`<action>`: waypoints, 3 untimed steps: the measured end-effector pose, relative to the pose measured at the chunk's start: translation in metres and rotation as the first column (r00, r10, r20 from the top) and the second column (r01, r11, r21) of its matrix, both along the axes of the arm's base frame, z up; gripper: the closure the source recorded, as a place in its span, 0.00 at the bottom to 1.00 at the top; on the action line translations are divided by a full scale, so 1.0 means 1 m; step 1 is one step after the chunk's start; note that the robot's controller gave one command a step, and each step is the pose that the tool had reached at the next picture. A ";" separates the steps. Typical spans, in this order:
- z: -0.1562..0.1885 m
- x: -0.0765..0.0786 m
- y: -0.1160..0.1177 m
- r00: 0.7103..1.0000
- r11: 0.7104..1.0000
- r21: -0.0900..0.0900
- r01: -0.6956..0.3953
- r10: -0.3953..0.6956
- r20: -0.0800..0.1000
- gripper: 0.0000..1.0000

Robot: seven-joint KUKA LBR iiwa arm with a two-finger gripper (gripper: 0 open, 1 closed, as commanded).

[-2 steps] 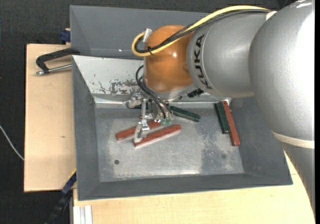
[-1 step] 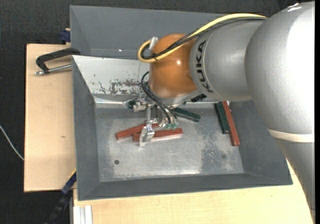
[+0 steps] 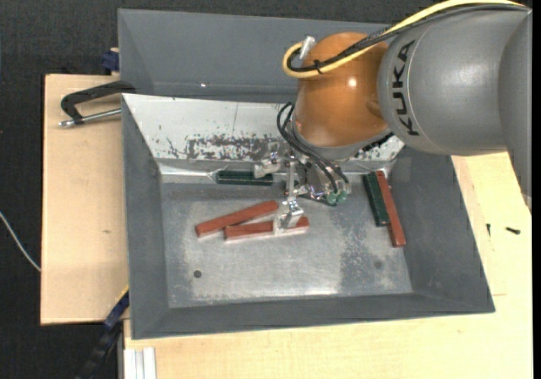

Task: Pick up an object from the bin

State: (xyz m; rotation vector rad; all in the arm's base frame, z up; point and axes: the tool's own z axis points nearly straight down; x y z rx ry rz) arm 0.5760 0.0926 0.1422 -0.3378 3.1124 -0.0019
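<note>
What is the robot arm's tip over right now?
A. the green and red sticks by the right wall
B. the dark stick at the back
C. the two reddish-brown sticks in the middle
C: the arm's tip is at the right end of the two reddish-brown sticks lying in the middle of the bin.

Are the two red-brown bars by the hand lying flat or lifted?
Flat: both long red-brown bars lie on the grey metal bin's floor, hand at their right ends.
</note>
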 end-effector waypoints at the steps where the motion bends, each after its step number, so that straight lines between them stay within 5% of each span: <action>1: -0.070 -0.008 0.030 0.999 0.999 0.004 0.042 -0.042 -0.007 0.00; 2: -0.060 -0.008 0.026 0.999 0.999 0.003 0.041 -0.041 -0.006 1.00; 3: -0.060 -0.008 0.026 0.999 0.999 0.003 0.041 -0.041 -0.006 1.00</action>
